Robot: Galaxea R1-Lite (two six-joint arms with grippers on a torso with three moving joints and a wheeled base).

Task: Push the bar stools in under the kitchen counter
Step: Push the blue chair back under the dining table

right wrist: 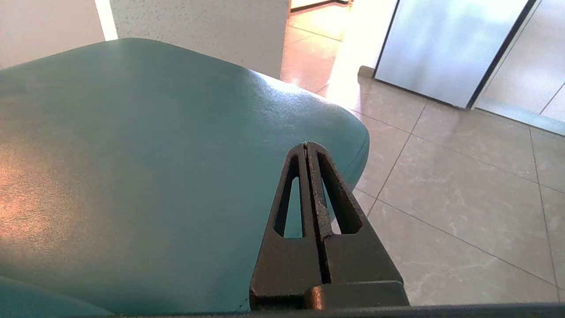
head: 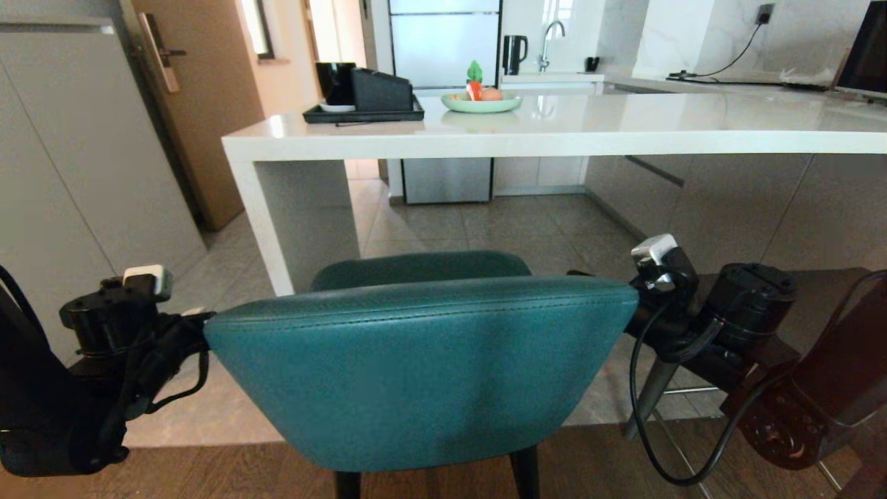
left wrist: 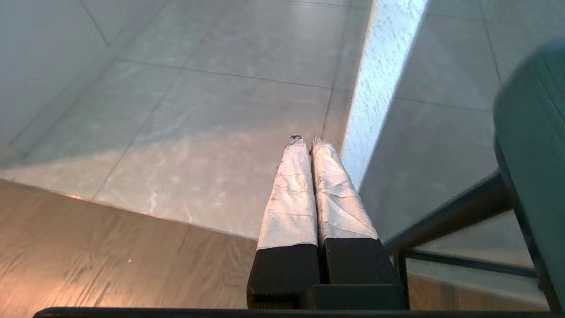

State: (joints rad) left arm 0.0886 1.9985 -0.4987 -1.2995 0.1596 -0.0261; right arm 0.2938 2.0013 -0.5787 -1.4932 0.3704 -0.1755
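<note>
Head view: teal stool (head: 423,367) stands just before the kitchen counter (head: 554,135), backrest toward the camera, seat front near the white end panel (head: 294,222); both arms flank the backrest, right fingertips showing just above it. L wrist view only: left gripper (left wrist: 307,140) closed, taped fingers (left wrist: 289,194) together, empty, beside stool edge over floor tile. R wrist view only: right gripper (right wrist: 306,145) closed, empty, above seat's rim.

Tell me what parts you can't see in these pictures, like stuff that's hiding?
- Head view: the teal stool hides its own seat behind its back, and its legs are cut off by the bottom edge.
- Head view: the grey stool is mostly hidden behind the right arm; a leg and foot rails show.
- Left gripper: fingers mostly hidden in the head view.
</note>
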